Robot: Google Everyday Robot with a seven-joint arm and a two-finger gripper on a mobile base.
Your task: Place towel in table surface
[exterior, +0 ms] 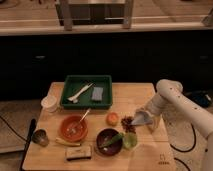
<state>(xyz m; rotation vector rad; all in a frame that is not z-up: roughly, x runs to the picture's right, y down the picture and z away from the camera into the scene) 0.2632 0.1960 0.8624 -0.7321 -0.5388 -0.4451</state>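
The table surface (145,97) is a light-wood butcher-block top with a small dark logo (162,161) near its front right corner. A folded blue-grey cloth, which looks like the towel (97,93), lies in the green tray (69,86) at the back of the table. My white arm (172,100) reaches in from the right. My gripper (141,119) hangs low over the right middle of the table, next to a cluster of dark red fruit (128,121). It is well to the right of the tray and apart from the towel.
White utensils (80,93) lie in the tray beside the cloth. A white cup (49,103), an orange bowl with a spoon (74,128), an orange fruit (112,118), a dark bowl (107,138), a green fruit (130,141), a metal cup (40,137) and a small box (79,153) stand on the table.
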